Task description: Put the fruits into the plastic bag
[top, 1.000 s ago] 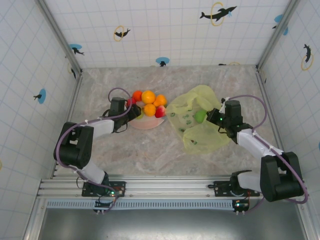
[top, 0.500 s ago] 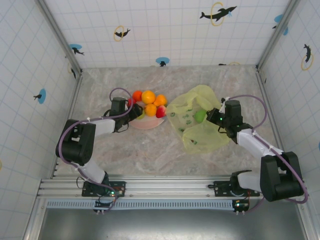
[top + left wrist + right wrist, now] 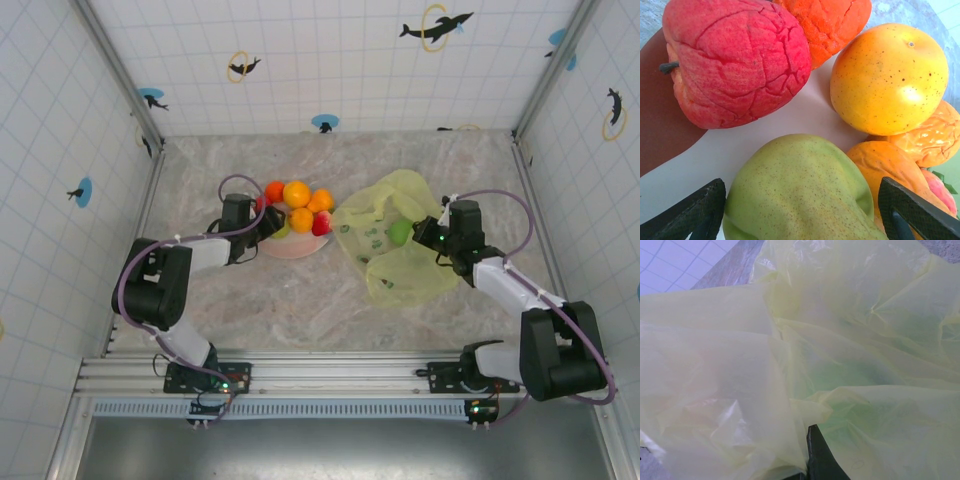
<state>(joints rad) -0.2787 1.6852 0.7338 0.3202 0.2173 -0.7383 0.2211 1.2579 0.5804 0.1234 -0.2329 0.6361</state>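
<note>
Several toy fruits lie piled on the plate [image 3: 290, 248]: orange ones [image 3: 296, 193], a red one [image 3: 321, 225] and a green pear [image 3: 281, 228]. In the left wrist view the green pear [image 3: 800, 190] lies between the black fingers [image 3: 695, 212] of my left gripper [image 3: 800, 205], which is open around it, with a cracked red fruit [image 3: 735, 55] and a smooth orange one [image 3: 890, 75] behind. My right gripper [image 3: 428, 236] is shut on a fold of the yellow-green plastic bag [image 3: 400, 265]. Its dark finger [image 3: 821, 457] pokes out of the film [image 3: 850, 340]. A green fruit [image 3: 400, 232] lies inside the bag.
The marble table [image 3: 300, 300] is walled by tiled panels on three sides. The plate and the bag lie side by side mid-table, almost touching. Both arm bases sit on the rail at the near edge.
The left arm's elbow has shifted slightly while its gripper stays at the plate's fruits. The right arm and the bag have not moved.
</note>
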